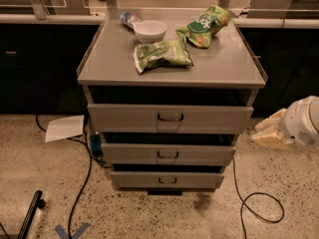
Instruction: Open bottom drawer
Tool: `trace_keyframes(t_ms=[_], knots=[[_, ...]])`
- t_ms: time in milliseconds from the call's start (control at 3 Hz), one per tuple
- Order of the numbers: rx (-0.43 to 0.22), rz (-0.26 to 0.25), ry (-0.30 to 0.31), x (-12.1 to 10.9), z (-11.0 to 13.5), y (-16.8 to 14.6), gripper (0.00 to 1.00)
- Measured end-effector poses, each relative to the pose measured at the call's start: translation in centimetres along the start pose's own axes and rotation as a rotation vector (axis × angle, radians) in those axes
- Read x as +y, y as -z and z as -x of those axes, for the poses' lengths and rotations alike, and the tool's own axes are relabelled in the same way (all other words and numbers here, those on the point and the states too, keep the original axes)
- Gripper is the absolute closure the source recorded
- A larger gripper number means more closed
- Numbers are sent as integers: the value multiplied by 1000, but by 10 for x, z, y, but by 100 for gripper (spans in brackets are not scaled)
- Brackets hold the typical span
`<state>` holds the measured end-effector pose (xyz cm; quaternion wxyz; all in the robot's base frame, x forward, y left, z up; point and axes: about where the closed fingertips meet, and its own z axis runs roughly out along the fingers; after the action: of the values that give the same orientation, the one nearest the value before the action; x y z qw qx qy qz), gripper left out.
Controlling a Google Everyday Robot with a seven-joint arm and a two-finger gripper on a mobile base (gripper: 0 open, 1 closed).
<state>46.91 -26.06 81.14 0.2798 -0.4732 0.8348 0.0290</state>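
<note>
The bottom drawer [167, 179] is the lowest grey front of the three-drawer metal cabinet [172, 66], with a small black loop handle [167, 181] at its centre. Its front sits in line under the middle drawer [168, 154] and the top drawer [169, 118]. My gripper [268, 132] is cream-coloured on a white wrist at the right edge. It hangs beside the cabinet's right side at about the height of the top and middle drawers, well above and to the right of the bottom handle, touching nothing.
On the cabinet top lie two green snack bags [162, 54] [203, 26], a white bowl [150, 31] and a small bottle [129, 19]. Black cables [254, 205] [82, 183] trail on the speckled floor on both sides. A sheet of paper [65, 128] lies at the left, with dark counters behind.
</note>
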Motion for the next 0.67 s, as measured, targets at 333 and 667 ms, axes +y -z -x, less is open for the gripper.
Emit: trace_keyframes(t_ms=[333, 667], knots=[[0, 0, 0, 0, 0, 0, 89], [0, 0, 0, 0, 0, 0, 100]])
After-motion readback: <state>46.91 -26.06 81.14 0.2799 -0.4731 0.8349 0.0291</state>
